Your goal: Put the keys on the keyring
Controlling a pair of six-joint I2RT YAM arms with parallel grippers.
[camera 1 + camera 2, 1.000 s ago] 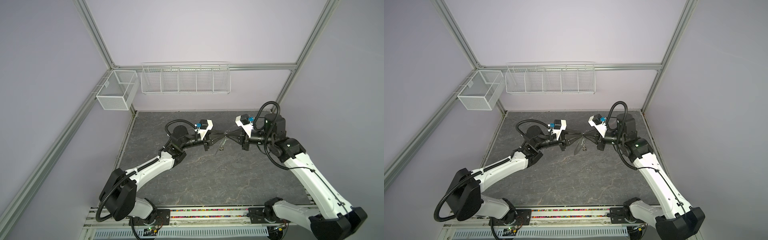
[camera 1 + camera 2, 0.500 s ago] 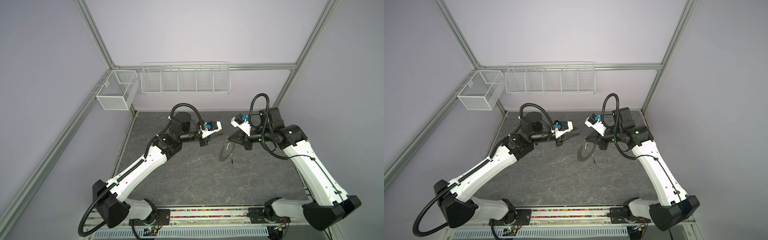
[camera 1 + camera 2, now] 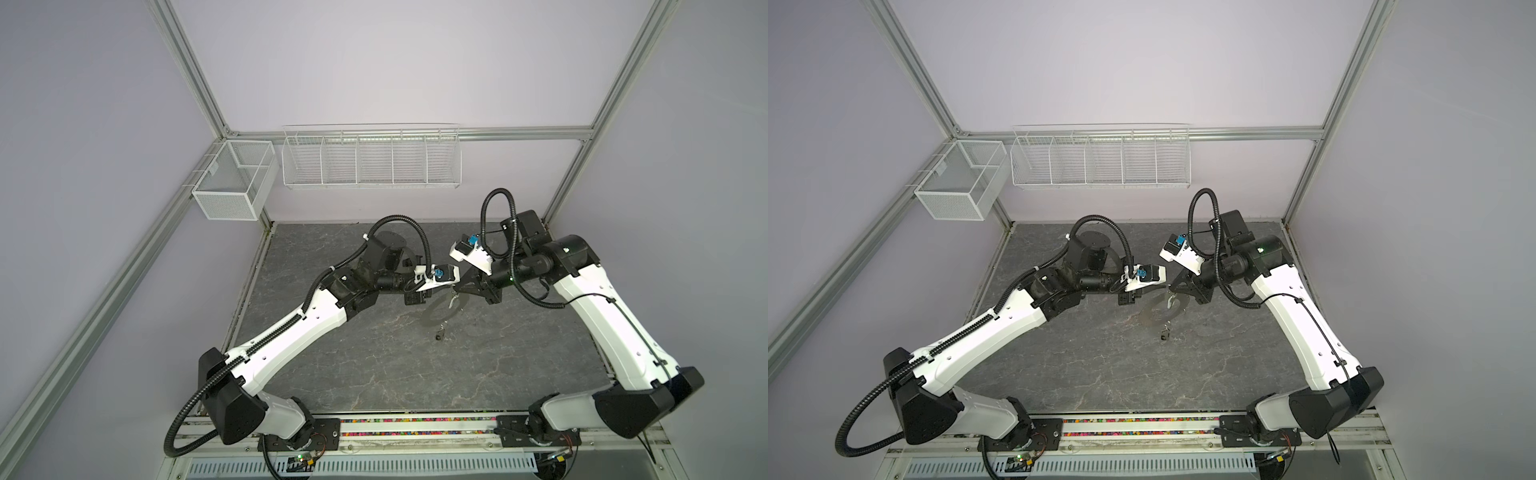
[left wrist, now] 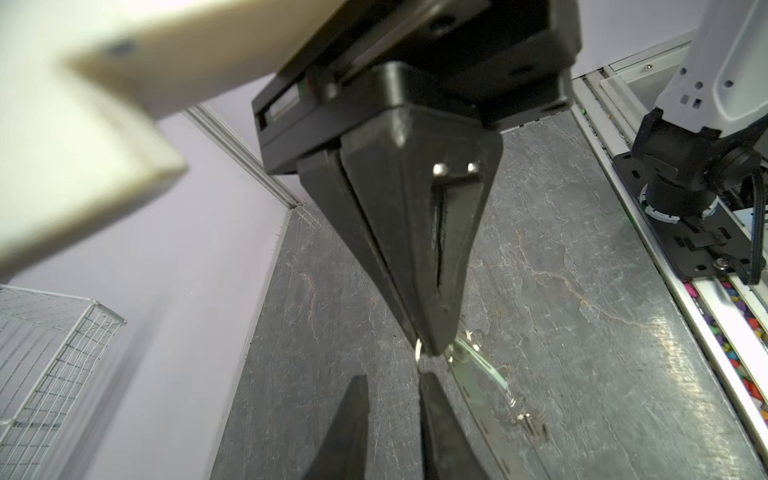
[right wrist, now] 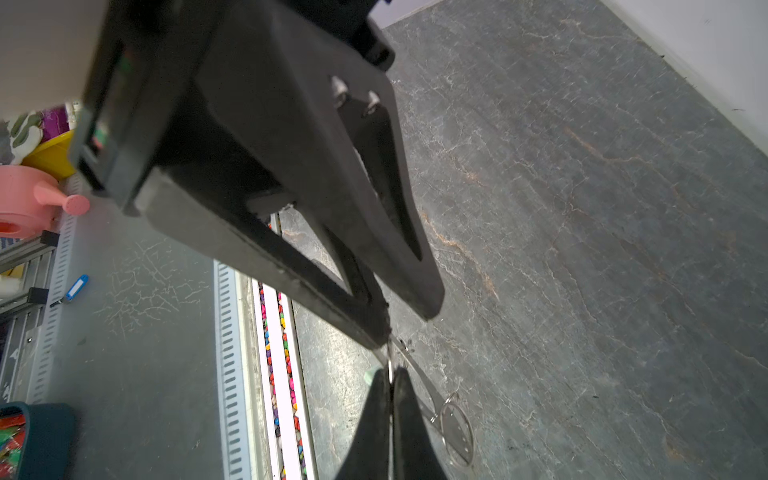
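Note:
The grey keyring [image 3: 424, 318] [image 3: 1144, 316] hangs in the air over the middle of the table. My right gripper [image 5: 390, 374] [image 3: 456, 289] is shut on its upper edge. The keyring shows nearly edge-on in the right wrist view [image 5: 457, 432]. One of the keys [image 3: 440, 333] [image 3: 1165, 332] [image 4: 528, 419] dangles from its lower rim; its tag looks dark. My left gripper [image 4: 394, 377] [image 3: 449, 286] points at the right gripper's tips from the left. Its jaws stand a little apart with nothing between them. A pale piece beside the right tips is too blurred to name.
A long white wire basket [image 3: 371, 156] hangs on the back wall, and a mesh basket [image 3: 232, 183] on the left rail. A rail of coloured beads [image 3: 415, 420] runs along the table's front edge. Outside the cell lie a pink watering can [image 5: 29, 199] and a blue-tagged key [image 5: 77, 286].
A second ago both grippers met over the table. They then sank a little and parted, with the keyring left hanging from the right one. Now the left gripper has closed in on the right tips again.

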